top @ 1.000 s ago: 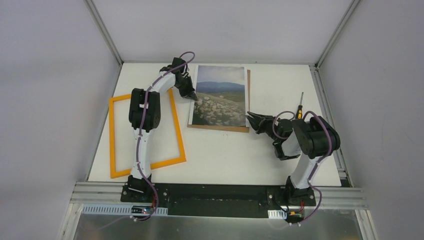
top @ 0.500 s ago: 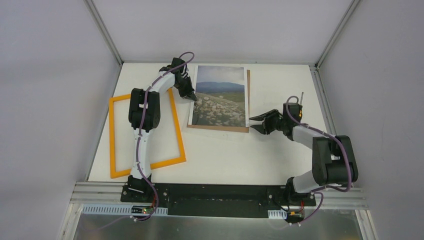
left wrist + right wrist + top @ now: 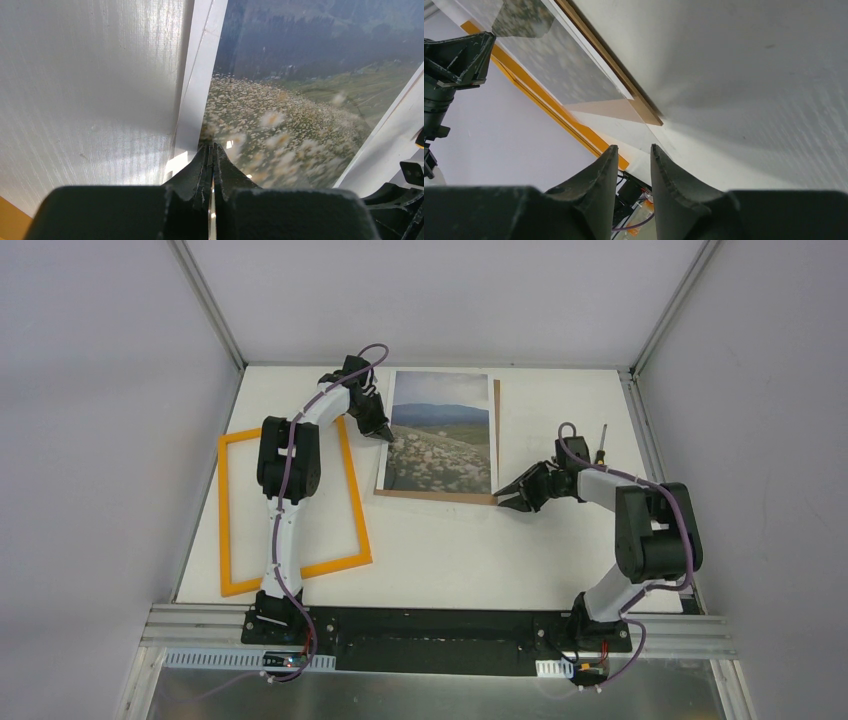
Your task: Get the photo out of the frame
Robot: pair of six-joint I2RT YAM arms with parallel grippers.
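The photo (image 3: pixel 440 435) lies face up on the brown backing board (image 3: pixel 497 440) at the table's back middle. The empty orange frame (image 3: pixel 226 510) lies flat to its left. My left gripper (image 3: pixel 383 432) is shut on the photo's left edge; in the left wrist view its jaws (image 3: pixel 211 146) meet at the white border of the photo (image 3: pixel 300 115). My right gripper (image 3: pixel 503 498) is open and empty, low beside the board's near right corner. In the right wrist view its tips (image 3: pixel 634 150) point at that corner of the board (image 3: pixel 624 85), with the frame (image 3: pixel 554 110) beyond.
A screwdriver (image 3: pixel 601 445) with a yellow and black handle lies at the right, behind my right arm. A clear sheet (image 3: pixel 624 130) seems to reach past the board's near edge. Metal rails edge the table, and grey walls enclose it.
My right arm has swung out and its open gripper has moved down to the board's near right corner. The left arm and the photo have not moved.
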